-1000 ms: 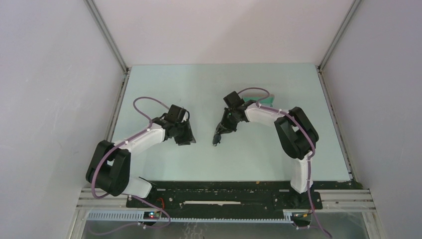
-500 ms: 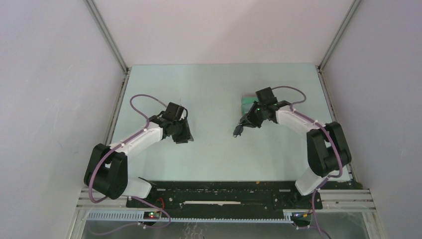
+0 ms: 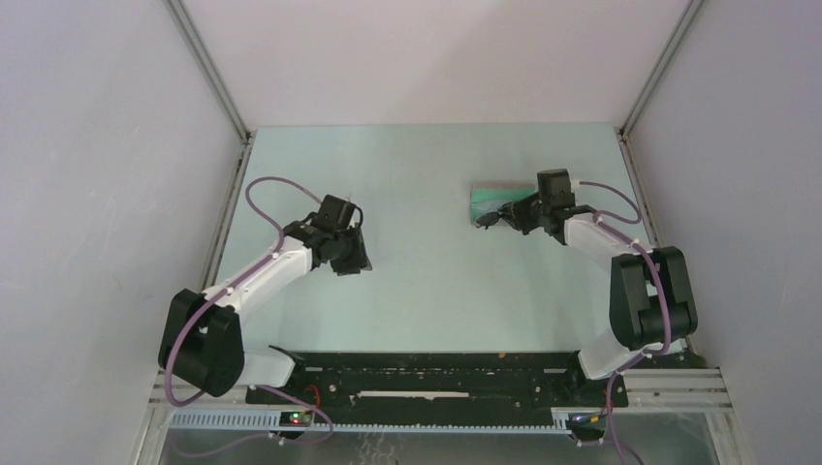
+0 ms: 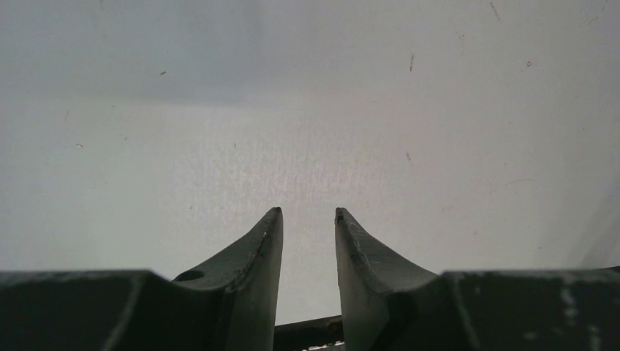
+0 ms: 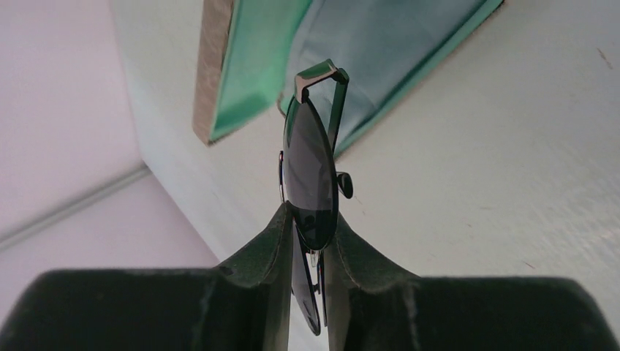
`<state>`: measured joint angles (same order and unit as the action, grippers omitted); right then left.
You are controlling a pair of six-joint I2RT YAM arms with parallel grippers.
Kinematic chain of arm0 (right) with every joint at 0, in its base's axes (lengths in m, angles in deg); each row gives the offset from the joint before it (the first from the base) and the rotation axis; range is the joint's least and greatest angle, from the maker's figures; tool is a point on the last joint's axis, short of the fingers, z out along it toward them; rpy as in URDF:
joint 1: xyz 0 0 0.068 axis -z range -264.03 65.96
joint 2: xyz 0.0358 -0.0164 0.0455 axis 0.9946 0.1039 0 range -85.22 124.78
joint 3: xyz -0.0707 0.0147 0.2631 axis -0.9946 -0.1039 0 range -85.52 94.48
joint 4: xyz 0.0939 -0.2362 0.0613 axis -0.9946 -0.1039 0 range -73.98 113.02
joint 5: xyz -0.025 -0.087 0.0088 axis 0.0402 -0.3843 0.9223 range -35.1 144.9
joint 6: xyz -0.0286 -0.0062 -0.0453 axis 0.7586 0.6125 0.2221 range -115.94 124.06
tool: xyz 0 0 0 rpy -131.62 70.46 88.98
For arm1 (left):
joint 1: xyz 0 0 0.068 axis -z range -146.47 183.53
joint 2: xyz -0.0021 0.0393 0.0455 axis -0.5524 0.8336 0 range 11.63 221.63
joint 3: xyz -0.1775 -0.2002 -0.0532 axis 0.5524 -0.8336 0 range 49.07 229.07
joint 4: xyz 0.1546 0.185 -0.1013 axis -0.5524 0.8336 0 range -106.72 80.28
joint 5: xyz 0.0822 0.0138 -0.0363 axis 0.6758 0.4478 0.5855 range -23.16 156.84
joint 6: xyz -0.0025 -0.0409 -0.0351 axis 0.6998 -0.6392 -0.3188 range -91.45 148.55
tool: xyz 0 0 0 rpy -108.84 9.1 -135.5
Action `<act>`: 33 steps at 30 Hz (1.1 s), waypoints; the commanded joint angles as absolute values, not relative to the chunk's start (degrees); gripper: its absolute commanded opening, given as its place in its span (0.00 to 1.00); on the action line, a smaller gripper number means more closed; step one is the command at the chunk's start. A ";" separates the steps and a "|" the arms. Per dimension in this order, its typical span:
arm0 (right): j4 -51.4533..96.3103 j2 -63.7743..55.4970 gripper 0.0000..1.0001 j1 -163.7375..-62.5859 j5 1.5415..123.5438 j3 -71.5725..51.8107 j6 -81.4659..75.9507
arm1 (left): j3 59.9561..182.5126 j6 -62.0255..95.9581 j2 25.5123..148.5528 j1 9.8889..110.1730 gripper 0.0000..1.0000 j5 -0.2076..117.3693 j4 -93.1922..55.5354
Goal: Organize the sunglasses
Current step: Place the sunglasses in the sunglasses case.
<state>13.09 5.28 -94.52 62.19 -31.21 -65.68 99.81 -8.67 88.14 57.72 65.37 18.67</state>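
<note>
My right gripper (image 5: pixel 309 219) is shut on the folded sunglasses (image 5: pixel 310 168), a thin black wire pair with dark oval lenses, held edge-on and sticking out past the fingertips. In the top view the sunglasses (image 3: pixel 491 219) hang at the left end of the open grey case (image 3: pixel 496 188), with the right gripper (image 3: pixel 506 217) just to their right. The case's green lining (image 5: pixel 252 66) and a light blue cloth (image 5: pixel 387 44) inside it show beyond the lens. My left gripper (image 4: pixel 308 213) is open with nothing between its fingers, above bare table at mid-left (image 3: pixel 351 260).
The case lies at the back right of the pale green table (image 3: pixel 417 291). White enclosure walls and metal corner posts (image 3: pixel 208 68) surround the table. The black base rail (image 3: pixel 436 373) runs along the near edge.
The right arm has carried the sunglasses from the table's centre back and to the right, up to the case. The left arm has shifted slightly to the left and back.
</note>
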 commanded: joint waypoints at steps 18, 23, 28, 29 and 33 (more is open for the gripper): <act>23.80 15.39 0.26 -94.79 49.51 -28.29 -86.65 | 103.12 -4.71 86.02 57.35 0.38 68.78 21.15; 25.20 17.89 0.26 -94.35 50.09 -27.05 -85.94 | 102.83 -3.92 85.87 57.27 0.38 69.08 21.41; 25.81 20.60 0.26 -94.33 51.27 -25.09 -85.27 | 102.94 -3.53 86.19 56.86 0.38 69.00 21.51; 25.80 20.80 0.25 -94.40 50.95 -24.98 -85.20 | 102.93 -3.53 86.19 56.73 0.38 68.70 21.51; 25.41 21.68 0.26 -94.24 50.60 -24.78 -84.60 | 102.75 -3.62 86.24 56.31 0.38 67.74 20.88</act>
